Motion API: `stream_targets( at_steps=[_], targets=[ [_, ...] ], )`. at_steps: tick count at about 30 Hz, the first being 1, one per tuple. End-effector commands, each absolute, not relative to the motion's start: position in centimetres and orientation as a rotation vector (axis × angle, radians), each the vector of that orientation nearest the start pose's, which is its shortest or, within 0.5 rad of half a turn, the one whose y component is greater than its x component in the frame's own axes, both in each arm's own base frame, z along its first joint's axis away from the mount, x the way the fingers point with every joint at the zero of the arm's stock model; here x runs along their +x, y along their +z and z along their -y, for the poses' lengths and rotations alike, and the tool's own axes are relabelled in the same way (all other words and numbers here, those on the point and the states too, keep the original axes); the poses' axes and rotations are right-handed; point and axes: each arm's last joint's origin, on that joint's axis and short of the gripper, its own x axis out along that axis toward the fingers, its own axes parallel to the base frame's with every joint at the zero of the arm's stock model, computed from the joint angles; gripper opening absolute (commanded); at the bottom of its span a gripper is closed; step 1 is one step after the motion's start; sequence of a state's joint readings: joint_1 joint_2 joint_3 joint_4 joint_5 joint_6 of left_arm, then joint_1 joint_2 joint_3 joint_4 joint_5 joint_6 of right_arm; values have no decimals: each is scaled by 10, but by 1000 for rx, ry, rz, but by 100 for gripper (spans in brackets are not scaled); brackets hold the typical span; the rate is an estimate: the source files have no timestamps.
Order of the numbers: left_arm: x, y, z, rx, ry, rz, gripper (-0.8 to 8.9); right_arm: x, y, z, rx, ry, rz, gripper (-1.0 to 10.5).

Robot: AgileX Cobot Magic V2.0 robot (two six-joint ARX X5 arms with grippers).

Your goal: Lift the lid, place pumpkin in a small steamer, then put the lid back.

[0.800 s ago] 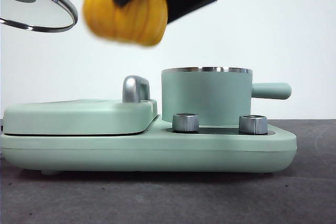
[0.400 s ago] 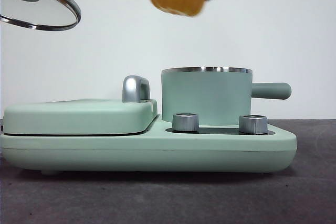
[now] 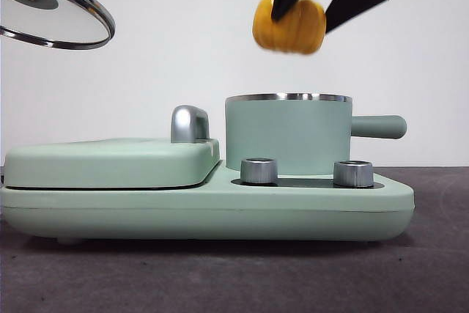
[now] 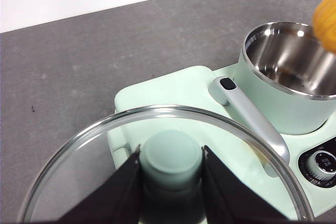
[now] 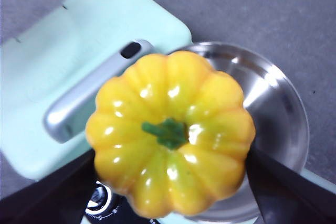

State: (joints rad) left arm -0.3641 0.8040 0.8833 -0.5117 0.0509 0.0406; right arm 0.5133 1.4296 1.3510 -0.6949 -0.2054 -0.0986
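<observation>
My right gripper (image 3: pixel 308 16) is shut on the yellow-orange pumpkin (image 3: pixel 290 24) and holds it in the air above the open small steamer (image 3: pixel 287 135). In the right wrist view the pumpkin (image 5: pixel 170 132), green stem up, hangs over the steamer's steel inside (image 5: pixel 273 114). My left gripper (image 4: pixel 171 169) is shut on the mint-green knob of the glass lid (image 4: pixel 73 166) and holds it high at the far left of the front view (image 3: pixel 51 6), over the griddle cover. The steamer (image 4: pixel 291 77) stands open, with an edge of the pumpkin (image 4: pixel 326 17) above it.
The steamer sits on the long mint-green appliance base (image 3: pixel 205 210) with two silver knobs (image 3: pixel 259 171). A flat griddle cover (image 3: pixel 110 160) with a chrome handle (image 3: pixel 189 124) lies to the left of the steamer. The steamer's side handle (image 3: pixel 377 127) points right.
The right gripper has carried the pumpkin rightward from over the griddle cover to above the steamer, and it now sits a little lower than half a second ago. The lid has stayed put.
</observation>
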Motion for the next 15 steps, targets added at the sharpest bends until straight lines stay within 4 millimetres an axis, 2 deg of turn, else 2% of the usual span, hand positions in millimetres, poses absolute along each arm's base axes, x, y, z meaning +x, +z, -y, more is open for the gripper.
stream_targets(
  at_steps=[1, 9, 15],
  targets=[
    [154, 340, 60, 112, -419, -373, 10, 270, 335, -159, -204, 712, -755, 410],
    [154, 340, 60, 112, -419, -373, 9, 298, 315, -172, -237, 660, -846, 410],
    [154, 340, 60, 112, -419, -374, 9, 316, 313, -182, -253, 649, -932, 410]
  ],
)
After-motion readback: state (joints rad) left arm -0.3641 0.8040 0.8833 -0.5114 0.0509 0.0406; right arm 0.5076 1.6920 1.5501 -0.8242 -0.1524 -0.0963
